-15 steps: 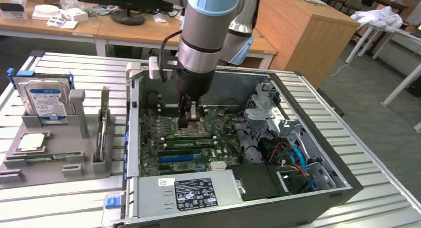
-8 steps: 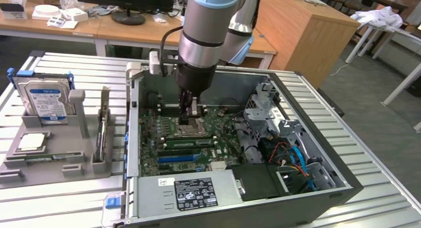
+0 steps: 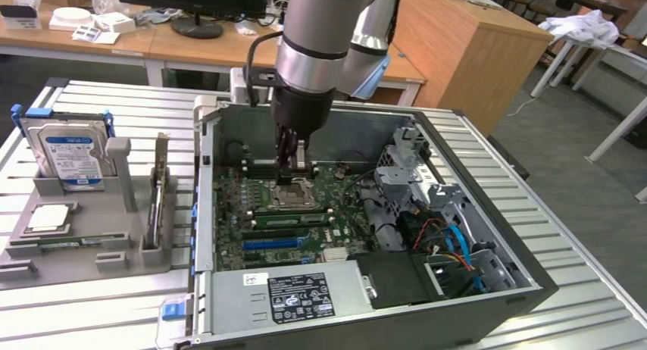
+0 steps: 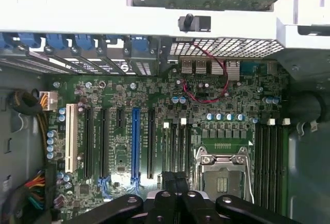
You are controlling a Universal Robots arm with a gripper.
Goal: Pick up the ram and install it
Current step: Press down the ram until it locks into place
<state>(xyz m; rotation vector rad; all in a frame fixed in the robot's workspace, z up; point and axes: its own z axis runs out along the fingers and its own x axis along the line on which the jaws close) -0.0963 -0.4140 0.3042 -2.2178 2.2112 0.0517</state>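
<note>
Claw (image 3: 299, 167) shut, nothing visibly held, hangs inside PC case (image 3: 526, 278) over motherboard. Ram (image 3: 290, 219) apparently sits in slot just near side of CPU socket (image 3: 291, 192). Long axis runs left-right, on edge, flat to board. Pick-up and insertion look done; full seating, clips: cannot tell.

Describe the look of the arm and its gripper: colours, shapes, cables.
The arm is a thick, round, silver-grey tube with a pale blue cap on the joint beside it. A black cable loops down its side. Below, a black wrist section narrows into the gripper, built of black jointed metal linkages with round pivot pins.
</note>
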